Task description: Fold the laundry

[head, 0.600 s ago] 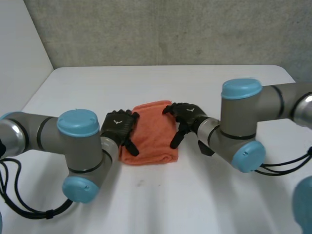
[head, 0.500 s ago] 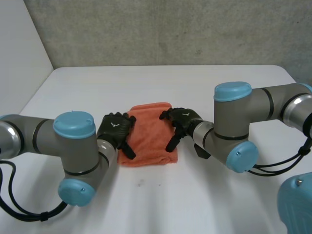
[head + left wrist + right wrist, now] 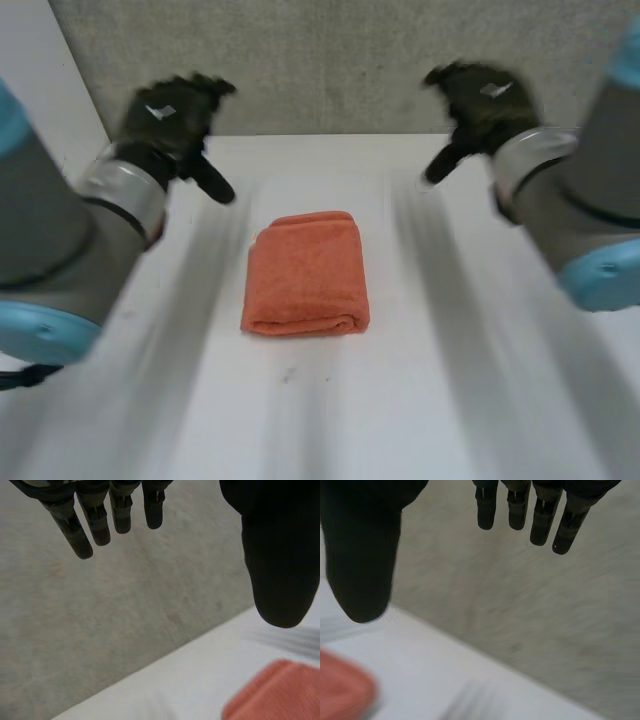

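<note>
And there's the towel (image 3: 305, 275), orange and folded into a tidy rectangle, lying flat in the middle of the white table (image 3: 460, 400). A rounded fold faces the near side and what look like stacked edges face the far side. Both hands hover high above the table, well apart from the cloth: the left hand (image 3: 168, 112) at the far left, the right hand (image 3: 487, 98) at the far right, neither touching anything. In the wrist views each hand's fingers (image 3: 95, 527) hang straight and loose with the thumb (image 3: 280, 570) set wide, and nothing between them, so both are empty. The towel looks like thick terry, soft and light. My guess is it would sag and slide open if grabbed by one layer. For any further fold, pinch through the whole stack at two corners of one edge, one hand per corner. It looks close to finished, though. The layers can't be counted, the wrist views cut the towel off at a corner, and the finger pose is hard to make out from the head view.
</note>
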Controlling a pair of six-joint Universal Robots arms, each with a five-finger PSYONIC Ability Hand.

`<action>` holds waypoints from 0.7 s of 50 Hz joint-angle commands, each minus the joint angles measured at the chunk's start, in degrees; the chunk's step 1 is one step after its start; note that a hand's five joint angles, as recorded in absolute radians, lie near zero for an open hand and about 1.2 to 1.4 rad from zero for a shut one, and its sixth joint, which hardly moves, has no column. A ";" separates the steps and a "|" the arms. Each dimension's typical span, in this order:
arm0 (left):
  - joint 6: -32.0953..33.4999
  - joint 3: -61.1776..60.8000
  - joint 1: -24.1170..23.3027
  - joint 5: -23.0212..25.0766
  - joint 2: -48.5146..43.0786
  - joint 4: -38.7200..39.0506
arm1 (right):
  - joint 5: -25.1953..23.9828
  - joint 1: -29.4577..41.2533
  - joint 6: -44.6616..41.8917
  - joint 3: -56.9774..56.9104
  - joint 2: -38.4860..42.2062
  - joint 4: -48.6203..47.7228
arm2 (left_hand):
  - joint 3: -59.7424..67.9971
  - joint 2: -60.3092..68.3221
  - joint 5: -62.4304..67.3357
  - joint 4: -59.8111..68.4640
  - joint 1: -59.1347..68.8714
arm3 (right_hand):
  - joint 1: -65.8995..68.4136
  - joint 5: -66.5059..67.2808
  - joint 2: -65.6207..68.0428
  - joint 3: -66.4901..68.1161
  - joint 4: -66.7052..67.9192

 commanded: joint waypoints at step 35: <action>-7.77 -1.86 7.27 7.67 14.47 -7.85 | -7.45 -10.53 -4.43 15.54 -18.52 0.77 | -2.15 -1.37 -2.38 -1.54 -1.25 | -0.99 -3.31 -2.31 -1.84 -3.00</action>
